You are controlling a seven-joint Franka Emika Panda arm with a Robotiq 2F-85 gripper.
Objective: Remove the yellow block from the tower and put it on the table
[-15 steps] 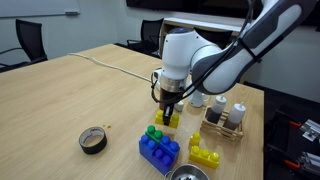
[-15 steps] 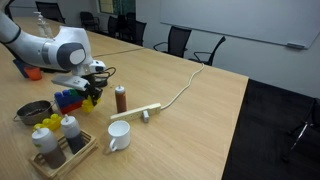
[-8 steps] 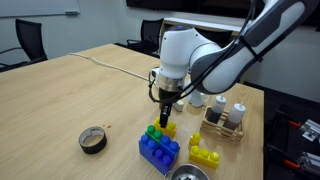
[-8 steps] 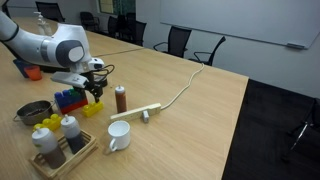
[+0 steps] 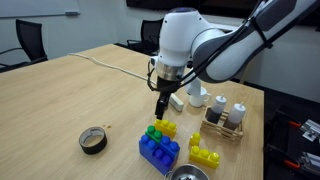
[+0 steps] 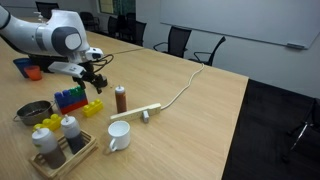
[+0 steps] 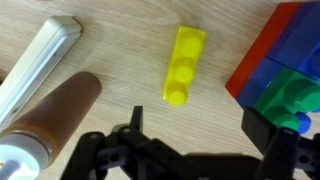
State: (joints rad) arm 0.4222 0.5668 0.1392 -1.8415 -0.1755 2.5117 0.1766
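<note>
The yellow block (image 7: 182, 65) lies flat on the table (image 7: 120, 50), studs up, just beside the tower and apart from it. In both exterior views it shows (image 5: 168, 128) (image 6: 92, 108) next to the tower's blue brick (image 5: 158, 152) and small green brick (image 5: 154, 133). The tower (image 6: 69, 98) also shows red. In the wrist view the blue brick (image 7: 268, 62) and green brick (image 7: 293, 95) sit at the right. My gripper (image 5: 161, 104) (image 6: 97, 80) (image 7: 198, 135) hangs open above the yellow block, holding nothing.
A brown bottle (image 7: 50, 120) (image 6: 120, 98) and a white bar (image 7: 40, 60) lie close to the block. A stepped yellow brick (image 5: 205, 156), a metal bowl (image 5: 188, 173), a bottle caddy (image 5: 225, 120), a white mug (image 6: 118, 135) and a roll of black tape (image 5: 94, 140) stand around.
The gripper opened and let go of the yellow block, which now rests on the table. The gripper then rose straight up away from it.
</note>
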